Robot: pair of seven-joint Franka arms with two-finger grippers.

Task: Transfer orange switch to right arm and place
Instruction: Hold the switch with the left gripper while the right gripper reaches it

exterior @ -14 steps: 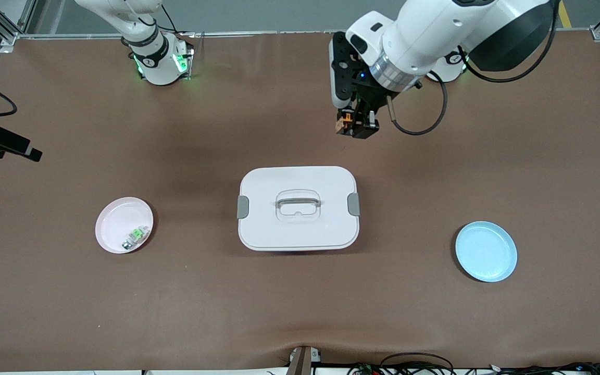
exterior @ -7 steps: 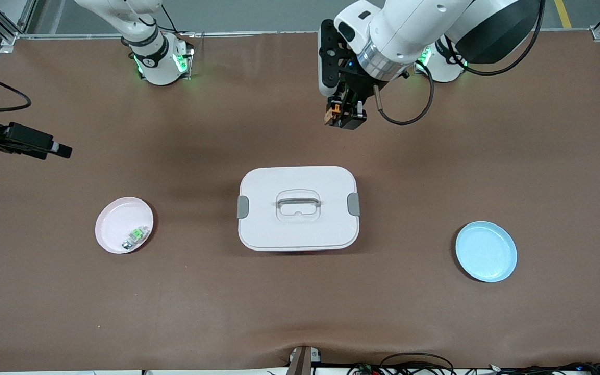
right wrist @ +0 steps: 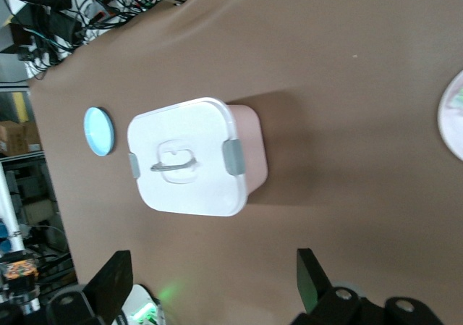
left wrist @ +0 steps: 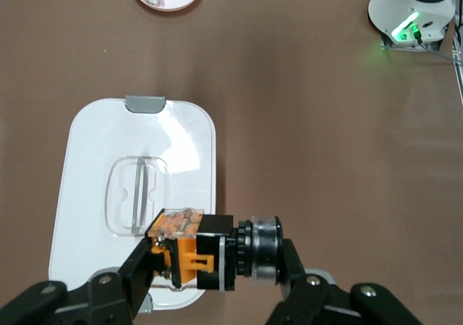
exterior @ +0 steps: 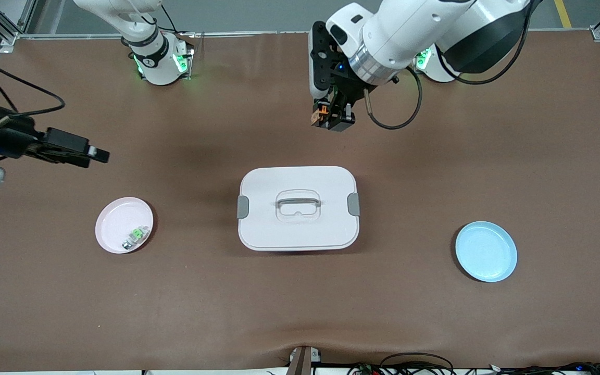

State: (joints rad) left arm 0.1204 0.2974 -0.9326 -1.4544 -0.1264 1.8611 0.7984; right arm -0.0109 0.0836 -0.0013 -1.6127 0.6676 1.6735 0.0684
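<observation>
Over the table, the left tool (exterior: pixel 329 119) grips the orange switch (exterior: pixel 323 110); the right tool (exterior: pixel 94 154) hangs wide.

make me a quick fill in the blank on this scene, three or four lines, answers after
1. The left pincer is shut on the ______, up over the bare table.
2. The small green-and-clear part lies in the ______ plate.
3. The blue plate, toward the left arm's end of the table, holds ______.
4. The right pincer has its jaws ______ and holds nothing.

Missing words: orange switch; pink; nothing; open
</observation>
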